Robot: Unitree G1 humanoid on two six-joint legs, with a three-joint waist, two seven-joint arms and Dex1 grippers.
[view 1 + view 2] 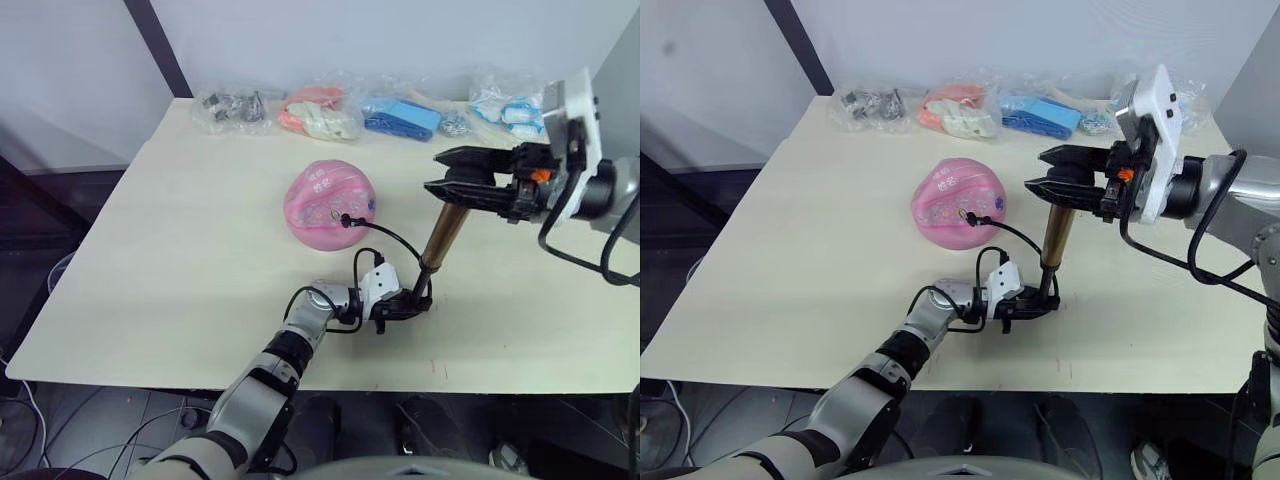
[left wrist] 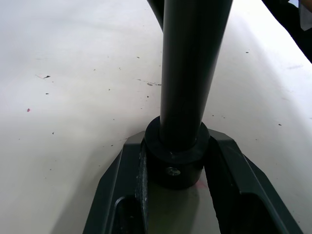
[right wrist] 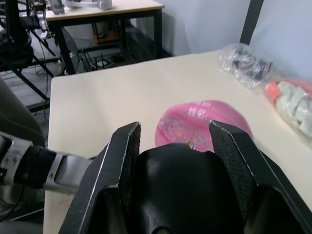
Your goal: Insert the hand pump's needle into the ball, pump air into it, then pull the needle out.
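The pink ball point(image 1: 330, 203) rests mid-table, sagging a little. The hand pump point(image 1: 441, 236) stands nearly upright to the ball's right, its thin black hose point(image 1: 388, 236) running to the needle in the ball's near right side. My left gripper point(image 1: 412, 303) is shut on the pump's black base cap point(image 2: 176, 157), holding it on the table. At the top of the pump, my right gripper point(image 1: 450, 186) is shut on the black T-handle point(image 3: 187, 190), just above the gold barrel.
Several clear bags lie along the far table edge: metal parts point(image 1: 232, 106), orange-pink items point(image 1: 318, 113), blue pieces point(image 1: 403, 117) and white-blue items point(image 1: 510, 108). A dark post point(image 1: 158, 45) rises behind the table's far left corner.
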